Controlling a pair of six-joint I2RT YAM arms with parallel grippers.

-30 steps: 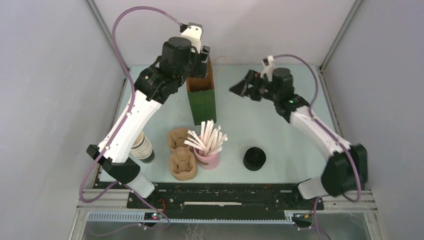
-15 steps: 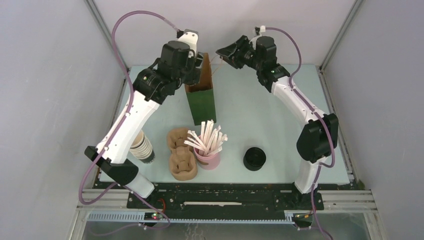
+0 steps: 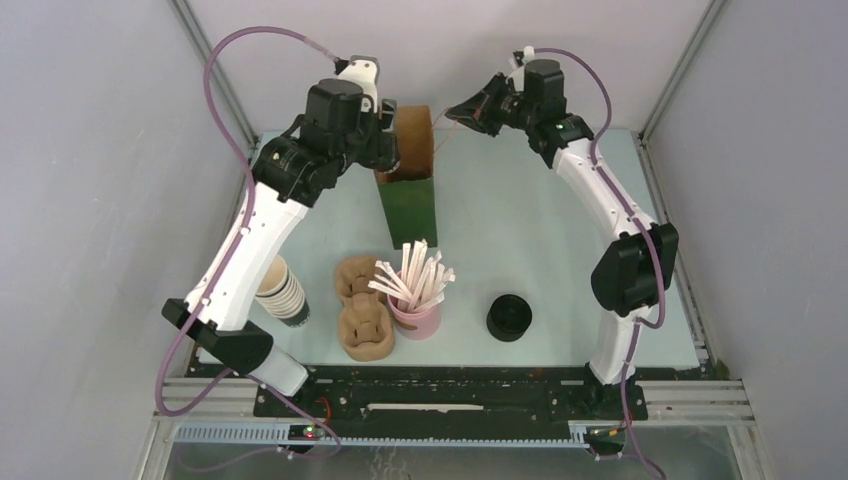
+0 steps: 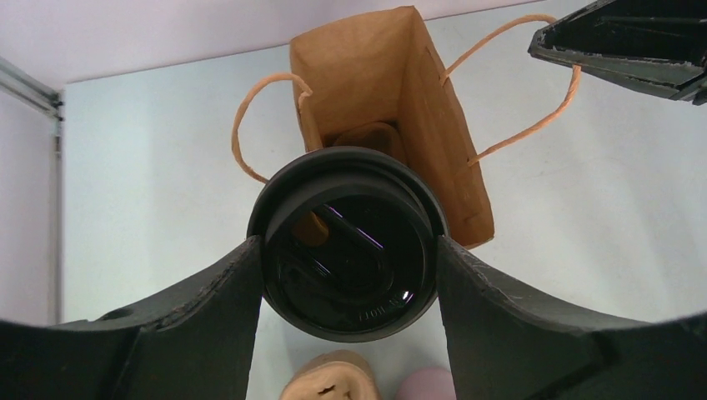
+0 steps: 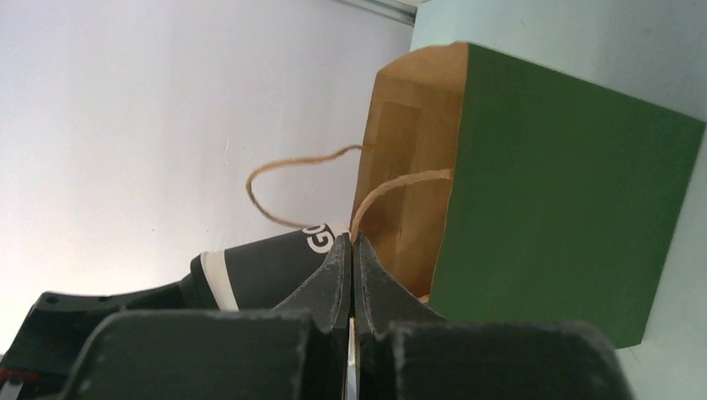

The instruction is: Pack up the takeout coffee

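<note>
Over the far middle of the table (image 3: 540, 230), the top external view shows the left gripper (image 3: 385, 140) hanging at the open mouth of the upright paper bag (image 3: 406, 200). The right gripper (image 3: 462, 108) reaches in from the far right, level with the bag's top. The cup itself is hidden under the wrist here.

In the left wrist view, the takeout coffee (image 4: 348, 250) sits clamped between both left fingers, lid toward the camera, over the near part of the bag's mouth (not yet inside). To do the step well:
- Centre the cup over the opening.
- Hold it upright and descend slowly.
- Release only once the base rests on the bag's floor.
- Hold the twine handle (image 4: 525, 127) outward so the mouth gapes wide.

Raised lettering on the lid is too small to read.

In the right wrist view, the right fingers are pressed fully together, pinching that handle. The white letters (image 5: 317, 240) "GO" show on the cup's black wall; the rest is covered by a finger
</note>
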